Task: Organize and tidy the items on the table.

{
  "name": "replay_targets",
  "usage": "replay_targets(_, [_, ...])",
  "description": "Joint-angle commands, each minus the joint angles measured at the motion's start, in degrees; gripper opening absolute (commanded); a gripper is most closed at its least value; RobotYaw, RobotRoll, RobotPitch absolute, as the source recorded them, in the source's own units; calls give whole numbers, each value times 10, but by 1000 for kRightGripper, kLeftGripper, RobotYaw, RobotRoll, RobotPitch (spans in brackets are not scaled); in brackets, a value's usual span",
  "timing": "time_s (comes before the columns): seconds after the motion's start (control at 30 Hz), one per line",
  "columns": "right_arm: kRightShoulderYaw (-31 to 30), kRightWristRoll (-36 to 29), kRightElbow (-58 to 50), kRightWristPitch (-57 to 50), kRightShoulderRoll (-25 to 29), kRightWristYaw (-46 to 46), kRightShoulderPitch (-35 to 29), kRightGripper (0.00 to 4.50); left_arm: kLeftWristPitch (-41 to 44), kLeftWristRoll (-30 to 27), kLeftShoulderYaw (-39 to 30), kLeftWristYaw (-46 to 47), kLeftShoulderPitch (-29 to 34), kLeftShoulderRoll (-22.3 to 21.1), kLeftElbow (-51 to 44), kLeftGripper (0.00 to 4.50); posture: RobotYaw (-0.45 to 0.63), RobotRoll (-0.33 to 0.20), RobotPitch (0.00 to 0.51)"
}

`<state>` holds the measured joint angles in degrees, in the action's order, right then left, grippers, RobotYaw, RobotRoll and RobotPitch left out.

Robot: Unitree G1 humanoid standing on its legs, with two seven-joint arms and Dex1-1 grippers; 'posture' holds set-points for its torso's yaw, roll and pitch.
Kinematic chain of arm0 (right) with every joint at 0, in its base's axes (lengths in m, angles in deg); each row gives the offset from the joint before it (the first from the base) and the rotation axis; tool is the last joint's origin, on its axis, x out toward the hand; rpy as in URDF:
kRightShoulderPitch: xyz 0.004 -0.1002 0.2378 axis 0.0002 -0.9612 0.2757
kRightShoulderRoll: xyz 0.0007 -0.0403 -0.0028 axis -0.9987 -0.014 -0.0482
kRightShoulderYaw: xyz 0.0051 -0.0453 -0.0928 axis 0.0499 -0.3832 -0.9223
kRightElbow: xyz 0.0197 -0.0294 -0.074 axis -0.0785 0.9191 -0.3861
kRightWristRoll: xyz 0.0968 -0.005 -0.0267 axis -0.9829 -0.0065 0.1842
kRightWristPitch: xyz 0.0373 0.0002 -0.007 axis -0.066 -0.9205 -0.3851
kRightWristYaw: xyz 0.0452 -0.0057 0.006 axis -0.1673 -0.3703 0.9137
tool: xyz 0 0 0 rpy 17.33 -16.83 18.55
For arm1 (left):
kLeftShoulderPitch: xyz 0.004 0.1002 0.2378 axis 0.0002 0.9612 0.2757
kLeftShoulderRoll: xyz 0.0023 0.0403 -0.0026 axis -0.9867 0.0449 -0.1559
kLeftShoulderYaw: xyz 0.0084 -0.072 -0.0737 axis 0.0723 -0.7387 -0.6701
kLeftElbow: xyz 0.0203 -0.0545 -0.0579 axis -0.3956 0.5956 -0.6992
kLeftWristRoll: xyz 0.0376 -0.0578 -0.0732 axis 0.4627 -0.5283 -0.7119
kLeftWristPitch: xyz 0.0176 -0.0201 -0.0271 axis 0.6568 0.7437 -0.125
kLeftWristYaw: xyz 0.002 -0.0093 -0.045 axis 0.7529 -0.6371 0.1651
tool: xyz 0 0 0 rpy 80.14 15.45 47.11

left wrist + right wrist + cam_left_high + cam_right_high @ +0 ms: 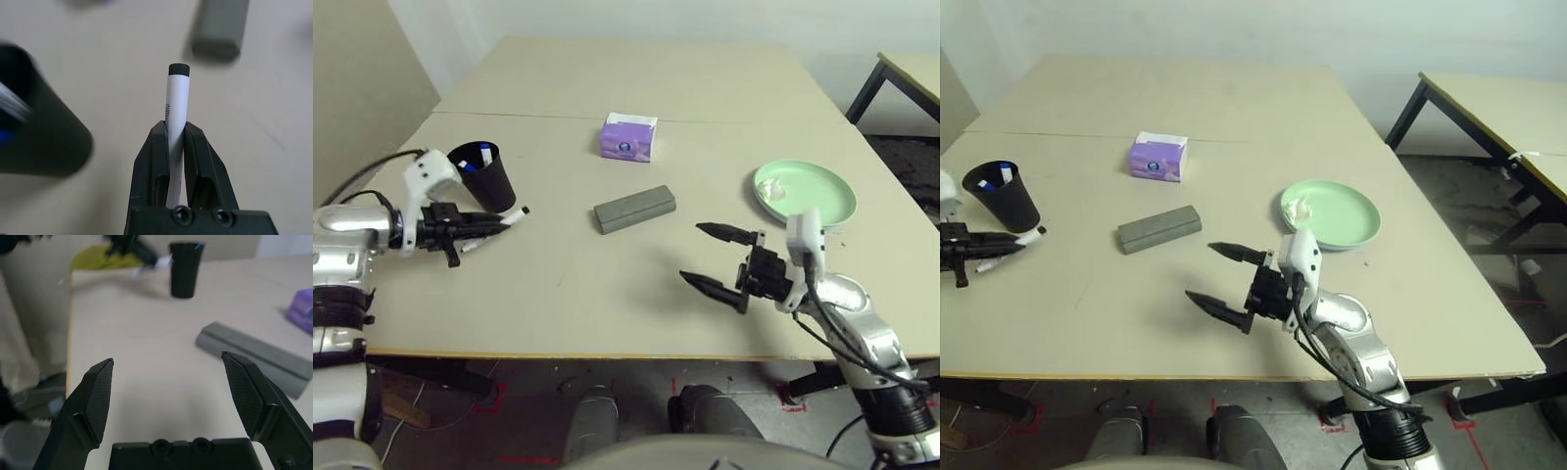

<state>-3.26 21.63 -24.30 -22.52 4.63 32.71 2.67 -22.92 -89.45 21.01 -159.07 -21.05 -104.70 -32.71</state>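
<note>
One black-capped marker [176, 112] sits pinched in the left claw [487, 227] beside the black cup [485, 176], needing a tip-down drop inside, while the right claw [717, 261] gapes empty.

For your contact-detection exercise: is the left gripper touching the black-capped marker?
Touching. The left wrist view shows the left gripper with both fingers pressed against the black-capped marker.

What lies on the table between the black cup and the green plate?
The grey glasses case, lying roughly midway between the black cup and the green plate on the table; clearest in the left eye view.
</note>
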Motion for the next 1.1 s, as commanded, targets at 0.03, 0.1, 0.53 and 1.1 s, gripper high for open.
replay_targets(0.03, [-3, -2, 18, 6, -9, 5, 9, 4500, 58, -63, -46, 0, -8, -3, -44, 299, -20, 0, 67])
replay_targets(0.1, [6, -14, 23, -4, -24, -8, 17, 4500, 97, -100, -76, 14, -10, 1, -65, 299, -16, 0, 68])
replay_targets(0.53, [18, -25, 15, -28, -64, -61, 8, 4500, 59, -128, -187, 245, -71, 32, -6, 299, -5, 0, 65])
replay_targets(1.1, [17, -22, -3, -38, -61, -71, 0, 4500, -99, -55, -135, 349, -178, 102, 177, 298, -46, 0, 80])
